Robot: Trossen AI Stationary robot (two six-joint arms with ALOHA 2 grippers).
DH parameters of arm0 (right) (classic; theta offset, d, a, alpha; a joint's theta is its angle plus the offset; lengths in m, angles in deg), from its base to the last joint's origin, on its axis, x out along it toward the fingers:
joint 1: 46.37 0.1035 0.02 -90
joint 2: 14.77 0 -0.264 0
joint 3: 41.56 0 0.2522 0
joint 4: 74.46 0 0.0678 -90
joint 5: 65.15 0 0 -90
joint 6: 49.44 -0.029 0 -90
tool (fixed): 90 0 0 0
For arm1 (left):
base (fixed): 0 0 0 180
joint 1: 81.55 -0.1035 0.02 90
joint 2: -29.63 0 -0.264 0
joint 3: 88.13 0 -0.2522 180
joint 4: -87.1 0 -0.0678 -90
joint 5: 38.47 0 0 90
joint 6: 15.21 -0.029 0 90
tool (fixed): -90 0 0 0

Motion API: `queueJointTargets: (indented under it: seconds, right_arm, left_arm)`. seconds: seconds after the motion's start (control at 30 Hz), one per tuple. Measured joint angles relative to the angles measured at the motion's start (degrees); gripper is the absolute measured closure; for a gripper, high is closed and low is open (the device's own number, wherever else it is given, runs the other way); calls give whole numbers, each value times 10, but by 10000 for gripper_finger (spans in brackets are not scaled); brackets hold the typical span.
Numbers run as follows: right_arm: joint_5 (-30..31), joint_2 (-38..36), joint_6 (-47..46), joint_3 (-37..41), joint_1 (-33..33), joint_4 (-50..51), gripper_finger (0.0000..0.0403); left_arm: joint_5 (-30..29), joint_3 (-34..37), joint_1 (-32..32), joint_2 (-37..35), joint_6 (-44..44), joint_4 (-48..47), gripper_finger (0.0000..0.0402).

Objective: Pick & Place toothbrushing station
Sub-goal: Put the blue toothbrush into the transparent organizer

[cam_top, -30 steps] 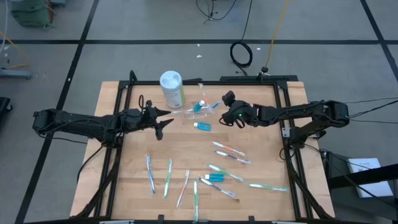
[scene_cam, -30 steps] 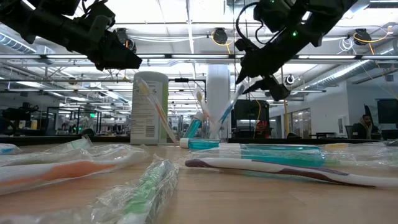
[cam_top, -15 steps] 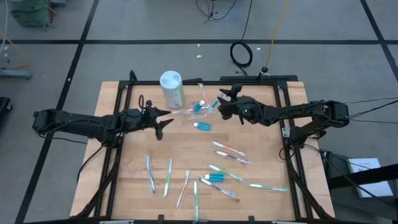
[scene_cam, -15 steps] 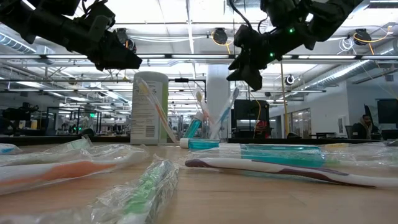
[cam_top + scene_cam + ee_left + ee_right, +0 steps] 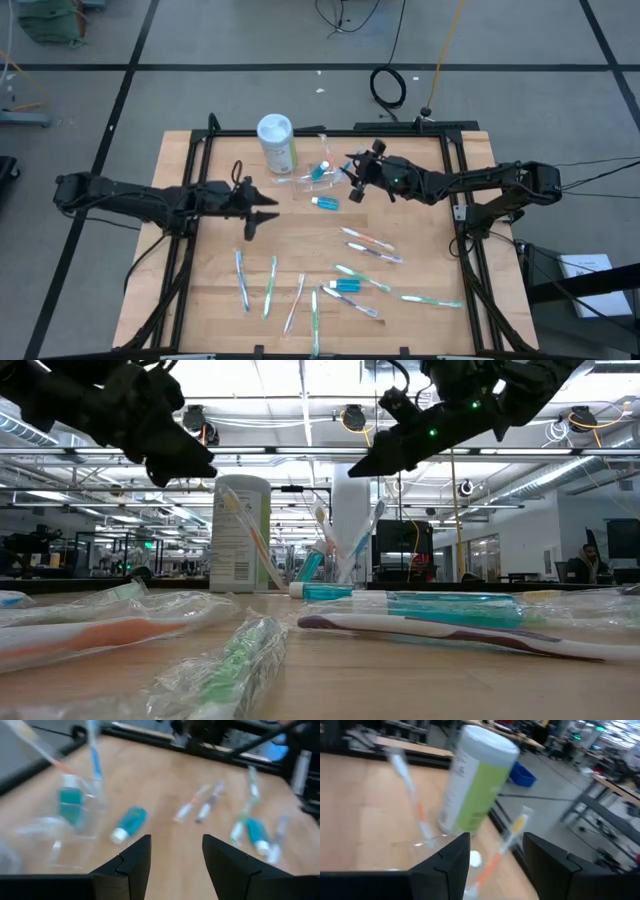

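1. In the low view, wrapped toothbrushes (image 5: 230,670) lie closest to the lens along the bottom of the frame, sealed in clear film, with a teal toothpaste tube (image 5: 440,607) just behind them at centre right.
2. In the high view, these loose brushes (image 5: 271,285) are scattered over the lower half of the wooden table (image 5: 420,240), a second tube (image 5: 346,285) among them at lower centre.
3. Another small blue tube (image 5: 326,202) lies alone near the middle of the table, just below the clear plastic holder (image 5: 318,172).
4. The left gripper (image 5: 257,203) hovers left of centre, above the table and well apart from the holder. Its two fingers (image 5: 131,865) stand apart and carry nothing.
5. The holder stands in the upper centre of the high view, with a tube and a few brushes leaning upright in it.
6. A white and green canister (image 5: 276,143) stands upright just left of the holder.
7. The right gripper (image 5: 356,174) hangs just right of the holder, raised above it. Its fingers (image 5: 447,865) are spread and empty.
8. Beyond the table in the low view, an open workshop shows; a seated person (image 5: 583,565) is at far right.
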Motion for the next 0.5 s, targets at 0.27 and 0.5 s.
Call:
queueJointTargets:
  seconds: [0.27,0.5]
  right_arm:
    - [-12,0,7,0,6,-11,230]
    - [-12,0,8,0,6,-8,231]
  left_arm:
    - [-33,-71,117,17,-27,-16,218]
    - [-181,-190,198,95,145,-320,218]
